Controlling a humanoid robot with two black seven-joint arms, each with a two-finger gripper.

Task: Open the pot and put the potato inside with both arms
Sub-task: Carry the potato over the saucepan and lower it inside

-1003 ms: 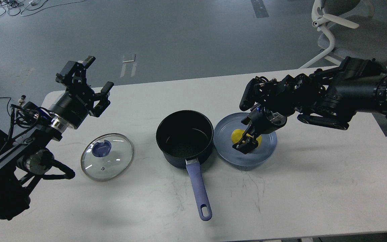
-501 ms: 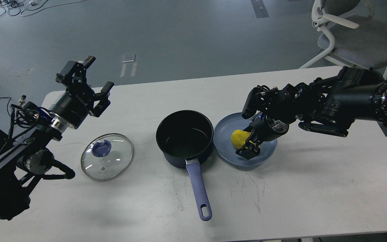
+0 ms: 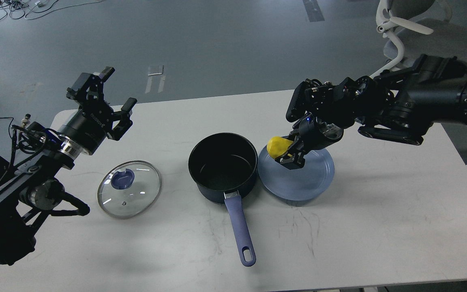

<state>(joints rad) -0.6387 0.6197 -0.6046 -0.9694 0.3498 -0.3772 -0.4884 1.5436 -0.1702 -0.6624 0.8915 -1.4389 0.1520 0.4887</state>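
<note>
The dark navy pot (image 3: 222, 167) stands open at the table's middle, its lavender-blue handle (image 3: 239, 227) pointing toward me. My right gripper (image 3: 285, 156) is shut on the yellow potato (image 3: 276, 147) and holds it in the air above the left rim of the blue-grey plate (image 3: 304, 178), just right of the pot. My left gripper (image 3: 110, 99) is open and empty, raised above the table's far left, behind the glass lid (image 3: 129, 188).
The glass lid with a blue knob lies flat left of the pot. The white table (image 3: 379, 227) has bare surface at the front and right. An office chair (image 3: 399, 40) stands beyond the table's far right corner.
My right gripper closed on the potato, lifted it off the plate and moved it left toward the pot. The left arm has not moved.
</note>
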